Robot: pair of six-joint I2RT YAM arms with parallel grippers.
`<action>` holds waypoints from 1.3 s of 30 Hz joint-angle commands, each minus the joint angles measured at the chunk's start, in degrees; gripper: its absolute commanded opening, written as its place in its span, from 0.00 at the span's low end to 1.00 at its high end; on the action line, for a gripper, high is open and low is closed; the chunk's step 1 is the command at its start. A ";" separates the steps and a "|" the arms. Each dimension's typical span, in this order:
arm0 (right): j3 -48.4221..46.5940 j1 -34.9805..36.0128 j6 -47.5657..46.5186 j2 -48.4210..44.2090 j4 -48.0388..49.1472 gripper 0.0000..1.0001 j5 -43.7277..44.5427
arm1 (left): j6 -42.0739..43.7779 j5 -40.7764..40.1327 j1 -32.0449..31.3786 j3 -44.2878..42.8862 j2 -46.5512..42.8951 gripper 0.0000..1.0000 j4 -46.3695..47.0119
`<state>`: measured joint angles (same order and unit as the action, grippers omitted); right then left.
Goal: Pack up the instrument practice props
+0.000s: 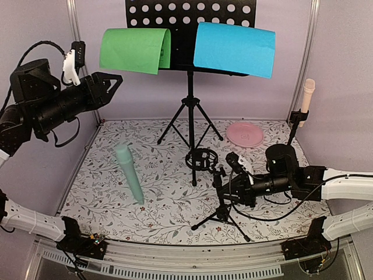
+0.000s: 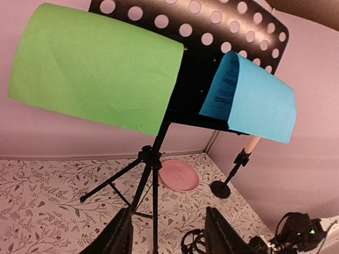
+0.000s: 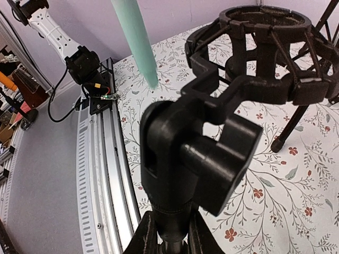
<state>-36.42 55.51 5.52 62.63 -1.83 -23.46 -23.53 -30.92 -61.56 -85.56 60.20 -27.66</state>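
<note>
**Right pincer grips the mic support; left pincer is open beside the green sheet**

Top view: the left gripper (image 1: 115,86) hangs high at the left, just beside the green sheet (image 1: 133,51). Its fingers are apart and nothing is between them. The green sheet and the blue sheet (image 1: 233,49) hang over the black music rack (image 1: 189,14), which stands on tripod legs at the back of the table (image 1: 163,192). The mint microphone (image 1: 129,173) stands on the table at the left. Near the front, the right gripper (image 1: 223,189) is closed on the stem of the mic support (image 1: 204,158). The pink microphone (image 1: 307,96) stands upright in the second mic support (image 1: 294,131) at the right wall, near the pink plate (image 1: 245,133).

Left wrist view: the two fingers (image 2: 123,235) show at the bottom edge with a wide, free gap. Both sheets are ahead and above.

Right wrist view: the fingers (image 3: 145,238) press the thin stem from both sides. The ring-shaped cradle of the mic support is above them, and the mint microphone stands beyond it.
</note>
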 commanded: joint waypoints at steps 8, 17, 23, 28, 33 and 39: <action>-4.05 0.42 -4.88 -0.83 8.03 0.00 1.86 | -16.35 24.46 25.16 14.33 0.35 0.46 -16.63; -5.81 0.43 -2.67 1.37 8.78 0.00 2.12 | -16.13 32.03 32.75 23.43 0.71 0.45 -11.36; -5.14 0.36 -2.18 -0.06 8.67 0.00 4.44 | -15.35 31.77 33.02 26.32 1.48 0.60 -9.69; -5.18 0.40 -2.18 0.14 8.88 0.00 4.50 | -17.16 30.92 32.93 25.72 2.48 0.81 -11.57; -7.95 0.45 -2.77 2.86 10.01 0.00 3.41 | -20.31 33.07 32.23 25.82 1.35 0.86 -13.53; -14.66 0.42 -1.38 9.07 10.60 0.00 2.45 | -17.25 31.27 21.10 28.30 -5.22 0.82 -3.30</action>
<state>-44.82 55.51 2.94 69.10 2.72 -19.70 -42.68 0.49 -33.36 -58.83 59.77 -38.28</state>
